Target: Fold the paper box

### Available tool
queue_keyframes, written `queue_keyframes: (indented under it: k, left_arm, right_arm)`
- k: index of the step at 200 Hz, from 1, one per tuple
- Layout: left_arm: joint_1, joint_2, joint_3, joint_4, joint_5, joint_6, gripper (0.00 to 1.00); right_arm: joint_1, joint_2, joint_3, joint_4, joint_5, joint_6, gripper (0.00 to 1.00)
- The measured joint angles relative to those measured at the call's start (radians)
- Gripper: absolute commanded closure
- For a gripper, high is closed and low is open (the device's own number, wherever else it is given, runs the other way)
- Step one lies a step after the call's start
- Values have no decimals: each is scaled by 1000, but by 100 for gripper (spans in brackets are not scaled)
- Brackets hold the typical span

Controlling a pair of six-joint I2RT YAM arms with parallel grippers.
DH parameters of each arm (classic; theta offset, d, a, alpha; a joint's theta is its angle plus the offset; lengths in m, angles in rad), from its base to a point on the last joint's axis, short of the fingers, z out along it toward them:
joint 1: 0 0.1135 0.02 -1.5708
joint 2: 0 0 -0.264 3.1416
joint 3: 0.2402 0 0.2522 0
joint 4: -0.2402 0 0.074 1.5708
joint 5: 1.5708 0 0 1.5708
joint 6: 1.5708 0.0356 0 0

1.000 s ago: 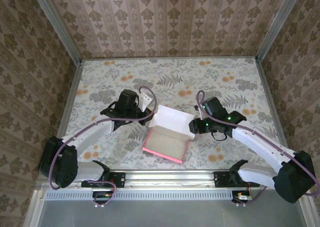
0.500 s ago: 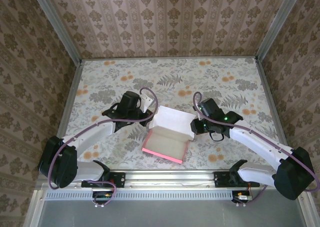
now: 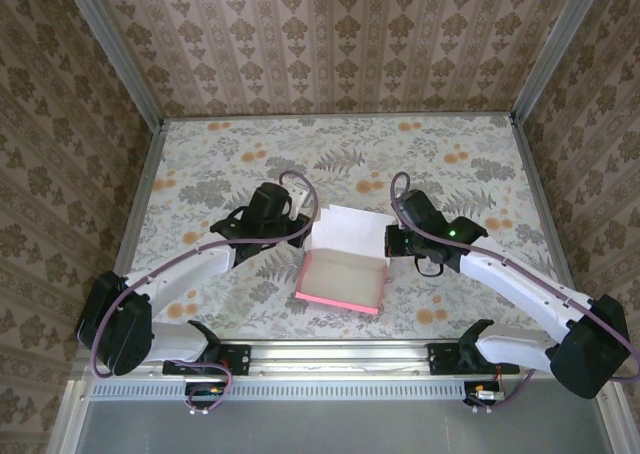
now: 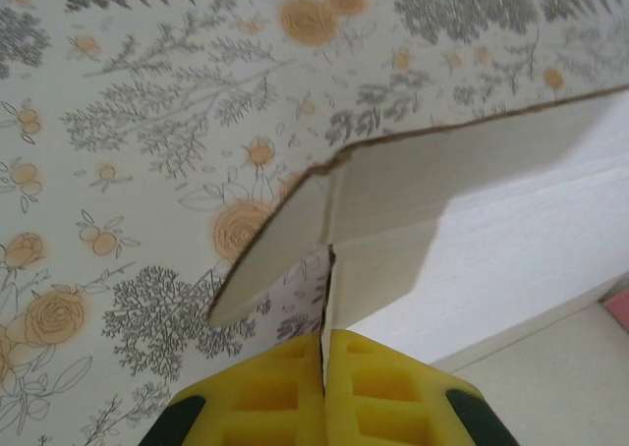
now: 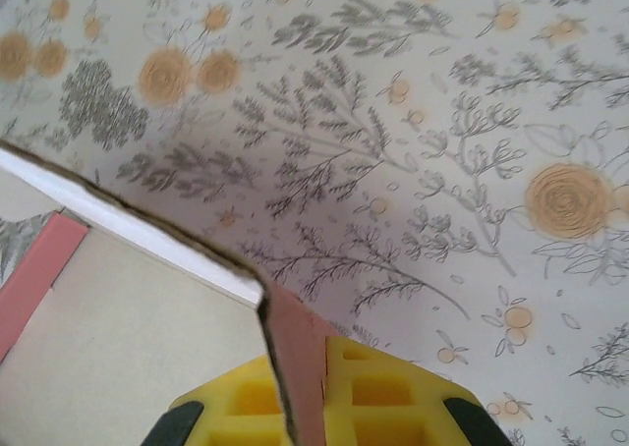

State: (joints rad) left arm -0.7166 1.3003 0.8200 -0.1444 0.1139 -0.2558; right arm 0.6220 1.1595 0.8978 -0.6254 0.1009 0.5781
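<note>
Pinching the thin pink-and-whitish cardboard paper box from both sides, we clamp our left gripper on its whitish flap and our right gripper on a pink tab. The box lies between both jaws on a floral-print tabletop, with brown damask-papered walls beyond.

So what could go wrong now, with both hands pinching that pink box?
The left hand and right hand are shut on thin cardboard at opposite sides of the paper box. If they move out of step, it could tear or crease. Both grips sit close to the cardboard's edges, so it might slip free. Nothing else holds the box down on the table, so it could slide or lift.
</note>
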Motion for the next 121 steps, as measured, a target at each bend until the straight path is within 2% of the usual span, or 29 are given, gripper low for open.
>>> queue_keyframes:
  k: [55, 121]
  left_arm:
    - [-53, 0, 0, 103, -138, -98, 94]
    - [-68, 0, -92, 357, -270, -127, 92]
  right_arm:
    - [34, 50, 21, 63, 210, 88, 95]
    - [51, 50, -48, 306, 349, 107, 95]
